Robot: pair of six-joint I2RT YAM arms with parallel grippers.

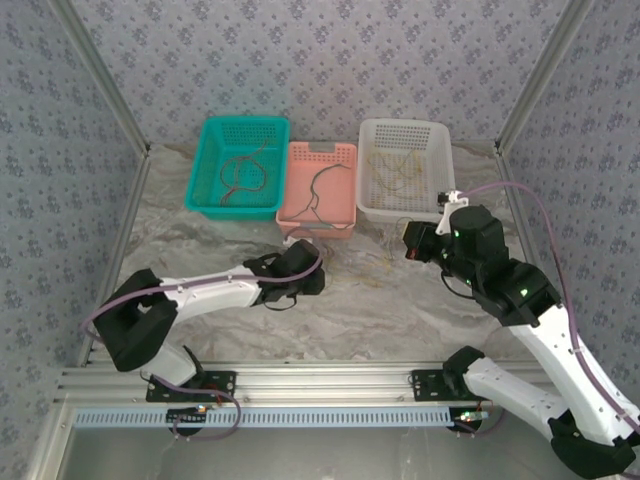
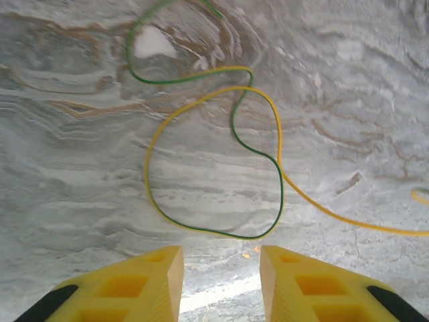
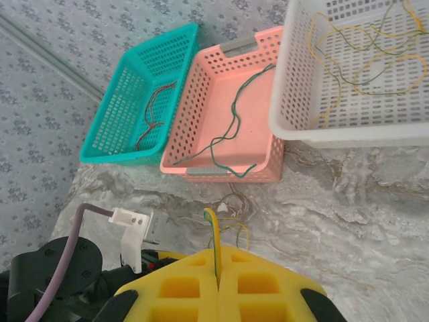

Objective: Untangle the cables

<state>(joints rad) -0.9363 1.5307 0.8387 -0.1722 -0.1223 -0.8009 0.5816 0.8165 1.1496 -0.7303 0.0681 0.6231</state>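
Note:
A yellow-and-green cable [image 2: 201, 100] lies in loops on the marble table, crossing itself, and its nearest bend sits just ahead of my left gripper [image 2: 221, 260]. That gripper's yellow fingers [image 2: 157, 275] stand apart with nothing between them. From above, the left gripper [image 1: 300, 265] is low over the table in front of the pink basket. My right gripper [image 3: 218, 258] is shut on a yellow-green cable [image 3: 213, 228] that sticks up from its tips. More thin cables [image 3: 231, 204] lie tangled on the table beyond it. From above, the right gripper [image 1: 415, 240] hovers before the white basket.
Three baskets stand in a row at the back. The teal basket [image 1: 212, 135] holds red and brown cables, the pink basket [image 1: 340, 155] a green one, and the white basket [image 1: 372, 135] yellow ones. Patterned walls close in the left, right and far sides.

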